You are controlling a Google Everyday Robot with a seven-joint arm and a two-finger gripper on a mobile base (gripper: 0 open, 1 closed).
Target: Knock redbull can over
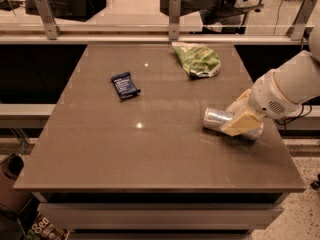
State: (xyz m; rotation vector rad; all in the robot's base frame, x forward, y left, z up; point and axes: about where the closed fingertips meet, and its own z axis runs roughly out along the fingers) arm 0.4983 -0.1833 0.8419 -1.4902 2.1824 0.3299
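The redbull can (218, 119) lies on its side on the brown table (150, 149) at the right, its round end pointing left. My gripper (241, 120), with cream-coloured fingers, comes in from the right on a white arm and sits over the can's right half, touching it. The can's right end shows past the fingers.
A green chip bag (196, 59) lies at the table's far right. A small dark blue snack bar wrapper (125, 85) lies at the left middle. A glass railing with metal posts (173, 16) runs behind the table. The table's right edge is close to the can.
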